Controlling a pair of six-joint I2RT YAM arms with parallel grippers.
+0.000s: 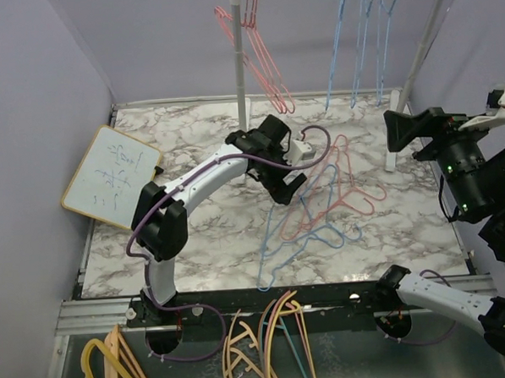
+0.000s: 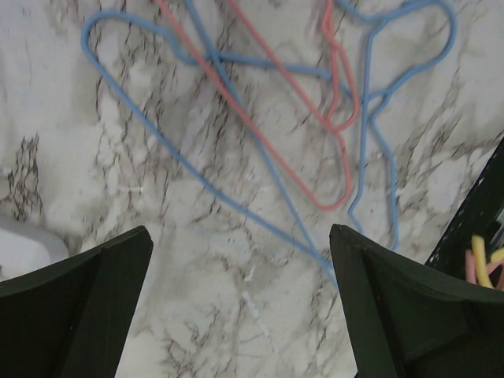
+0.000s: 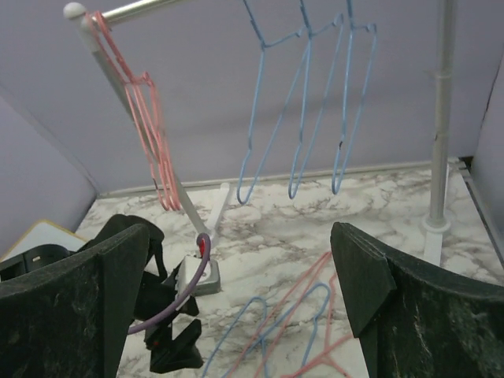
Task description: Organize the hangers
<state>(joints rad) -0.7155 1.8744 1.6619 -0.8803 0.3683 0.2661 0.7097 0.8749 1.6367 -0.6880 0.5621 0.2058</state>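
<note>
A loose pile of blue and pink wire hangers (image 1: 325, 209) lies tangled on the marble table, right of centre. My left gripper (image 1: 293, 187) hovers open at the pile's left edge. In its wrist view a blue hanger (image 2: 197, 169) and a pink hanger (image 2: 268, 150) lie ahead of the left gripper (image 2: 240, 236), and one blue wire runs down to the right fingertip (image 2: 346, 252). On the rail hang pink hangers (image 3: 150, 134) at the left end and three blue hangers (image 3: 307, 102) further right. My right gripper (image 1: 391, 135) is raised at the right, open and empty (image 3: 240, 236).
The rack's sloping left post (image 1: 239, 71) and right post (image 1: 419, 53) stand at the back of the table. A small whiteboard (image 1: 112, 175) leans at the left wall. Thicker yellow and orange hangers (image 1: 260, 341) lie below the table's near edge.
</note>
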